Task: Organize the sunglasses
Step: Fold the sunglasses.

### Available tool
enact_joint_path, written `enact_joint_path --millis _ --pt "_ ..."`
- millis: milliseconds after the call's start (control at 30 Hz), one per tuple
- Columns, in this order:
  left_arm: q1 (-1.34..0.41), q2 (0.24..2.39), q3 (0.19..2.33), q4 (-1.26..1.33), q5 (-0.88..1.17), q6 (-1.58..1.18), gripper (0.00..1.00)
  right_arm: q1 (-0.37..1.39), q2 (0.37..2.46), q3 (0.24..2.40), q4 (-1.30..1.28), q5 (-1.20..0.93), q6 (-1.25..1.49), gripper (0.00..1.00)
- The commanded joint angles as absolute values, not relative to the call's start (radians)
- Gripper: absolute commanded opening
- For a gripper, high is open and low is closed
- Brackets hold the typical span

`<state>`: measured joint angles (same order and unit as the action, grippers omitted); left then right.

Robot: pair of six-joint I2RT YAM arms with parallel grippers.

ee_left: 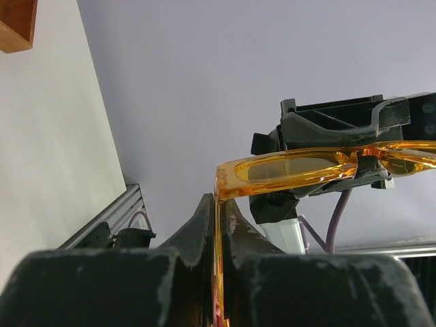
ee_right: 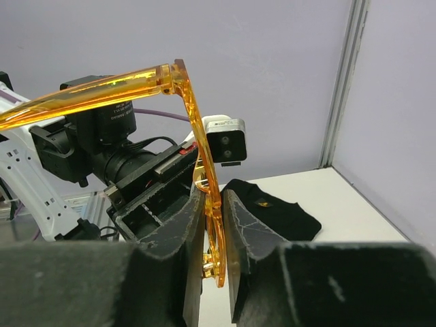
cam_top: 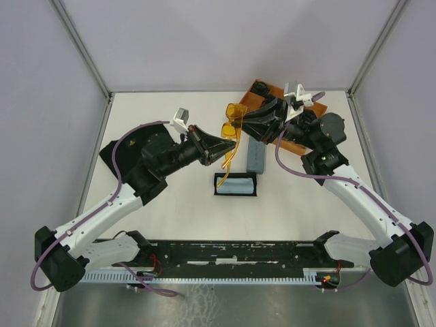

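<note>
Top external view: orange sunglasses [cam_top: 236, 110] held above the table's [cam_top: 170, 204] far middle, left gripper [ee_left: 216, 218] clamped on one side arm [ee_left: 218, 245], right gripper [ee_right: 212, 225] pinching the front; open the left gripper to let go of that arm, your right grip steady.

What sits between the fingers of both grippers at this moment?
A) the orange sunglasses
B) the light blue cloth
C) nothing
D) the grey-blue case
A: the wrist views show the orange sunglasses pinched in the left gripper and in the right gripper.
</note>
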<state>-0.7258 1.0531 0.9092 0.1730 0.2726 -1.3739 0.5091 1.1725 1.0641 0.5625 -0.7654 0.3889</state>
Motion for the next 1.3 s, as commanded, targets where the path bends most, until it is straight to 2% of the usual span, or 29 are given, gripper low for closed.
enact_joint_path --millis 0,133,200,400,533,867,1267 --pt "-0.724 1.046 0.910 0.234 0.299 -1.418 0.03 0.506 1.151 1.102 0.597 -0.764 0.398 0.21" --pt "-0.724 1.049 0.906 0.241 0.300 -1.420 0.04 0.505 1.148 1.103 0.582 -0.762 0.397 0.05" --pt "-0.724 1.051 0.906 0.244 0.302 -1.417 0.10 0.505 1.143 1.099 0.564 -0.755 0.386 0.00" --pt "-0.724 1.036 0.912 0.238 0.293 -1.392 0.42 0.505 1.126 1.097 0.483 -0.714 0.340 0.00" --pt "-0.724 1.023 0.939 0.176 0.274 -1.344 0.54 0.506 1.111 1.083 0.447 -0.689 0.313 0.00" --pt "-0.723 0.937 0.972 -0.041 0.167 -1.182 0.64 0.504 1.015 1.019 0.309 -0.463 0.267 0.00" --pt "-0.722 0.814 1.058 -0.457 -0.129 -0.863 0.65 0.504 0.907 1.006 -0.050 -0.244 0.137 0.00"
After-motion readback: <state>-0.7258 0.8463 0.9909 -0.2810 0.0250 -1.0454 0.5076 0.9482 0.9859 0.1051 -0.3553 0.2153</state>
